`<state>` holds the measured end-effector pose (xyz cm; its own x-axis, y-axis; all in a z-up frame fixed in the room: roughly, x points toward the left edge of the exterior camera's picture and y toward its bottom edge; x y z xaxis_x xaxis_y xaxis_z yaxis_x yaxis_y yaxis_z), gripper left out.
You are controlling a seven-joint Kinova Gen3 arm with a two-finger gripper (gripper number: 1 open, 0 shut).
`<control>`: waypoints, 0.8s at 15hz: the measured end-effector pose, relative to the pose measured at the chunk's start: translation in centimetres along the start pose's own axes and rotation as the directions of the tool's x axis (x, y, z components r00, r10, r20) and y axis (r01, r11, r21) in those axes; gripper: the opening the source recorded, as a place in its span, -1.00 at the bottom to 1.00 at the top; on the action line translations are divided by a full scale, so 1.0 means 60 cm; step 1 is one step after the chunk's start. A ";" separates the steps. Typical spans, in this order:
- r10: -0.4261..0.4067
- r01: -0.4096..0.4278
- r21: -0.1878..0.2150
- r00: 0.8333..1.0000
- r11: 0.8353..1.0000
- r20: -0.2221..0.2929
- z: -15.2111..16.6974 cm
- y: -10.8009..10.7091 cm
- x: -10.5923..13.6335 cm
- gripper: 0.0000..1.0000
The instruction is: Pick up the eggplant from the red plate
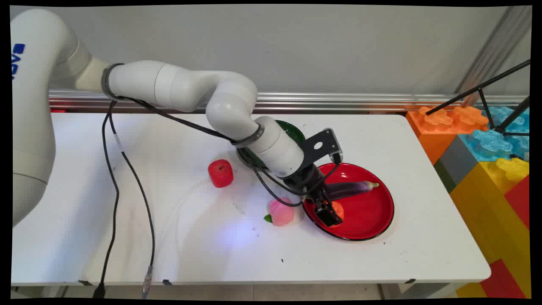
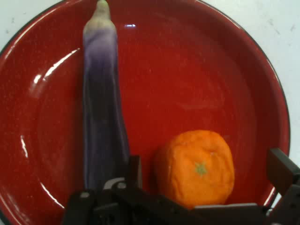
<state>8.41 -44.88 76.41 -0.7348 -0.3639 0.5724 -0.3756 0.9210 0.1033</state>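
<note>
My gripper (image 1: pixel 330 213) hangs low over the near left part of a red plate (image 1: pixel 378 219). It is open, and an orange (image 1: pixel 338 208) sits on the plate between its fingers. In the hand view the orange (image 2: pixel 198 166) lies close to the left finger (image 2: pixel 134 169), with a gap to the right finger (image 2: pixel 281 169). A long purple eggplant (image 1: pixel 351 189) lies on the same plate just behind the orange, seen in the hand view as the eggplant (image 2: pixel 102 105) to the left of the gripper (image 2: pixel 206 169).
A pink peach (image 1: pixel 280 212) lies on the table just left of the plate. Further left stands a red apple (image 1: pixel 220 173). A green dish (image 1: pixel 293 131) is partly hidden behind the arm. Large coloured blocks (image 1: pixel 487 152) and a black tripod (image 1: pixel 482 91) stand at the right.
</note>
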 end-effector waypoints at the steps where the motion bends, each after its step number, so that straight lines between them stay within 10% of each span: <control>1: 0.001 -0.001 -0.002 1.000 1.000 0.000 0.000 0.001 -0.001 1.00; 12: -0.022 0.022 0.018 1.000 1.000 -0.016 -0.011 -0.003 0.022 1.00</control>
<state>7.89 -45.43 77.70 -0.7174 -0.3816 0.5828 -0.4017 0.9101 0.1014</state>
